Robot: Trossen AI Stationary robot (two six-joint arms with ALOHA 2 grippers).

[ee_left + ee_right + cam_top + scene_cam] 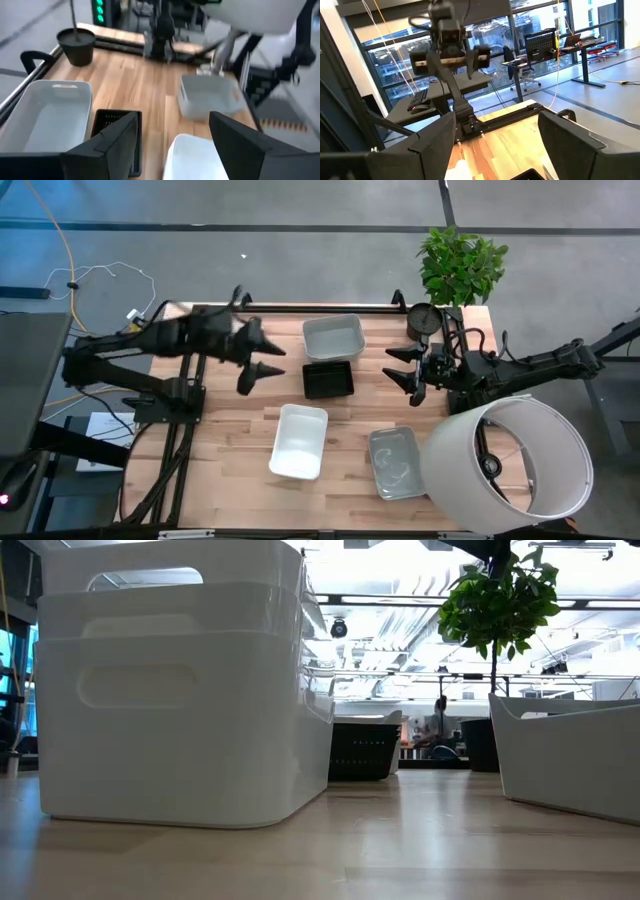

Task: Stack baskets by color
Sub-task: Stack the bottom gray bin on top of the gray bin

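Four lots of baskets rest on their bottoms on the wooden table. A pale grey basket (333, 337) stands at the far middle, with a black slotted basket (328, 379) just in front of it. White baskets (298, 440), nested with their rims one above another (170, 690), stand at the near middle. A translucent basket (395, 462) stands near right. My left gripper (275, 358) hangs open above the table, left of the black basket, holding nothing. My right gripper (393, 365) stands open to the right of the black basket, also holding nothing.
A big white lampshade (510, 455) lies at the near right corner, beside the translucent basket. A potted plant (460, 265) and its round black pot (424, 320) stand at the far right. Bare wood (230, 430) lies left of the white baskets.
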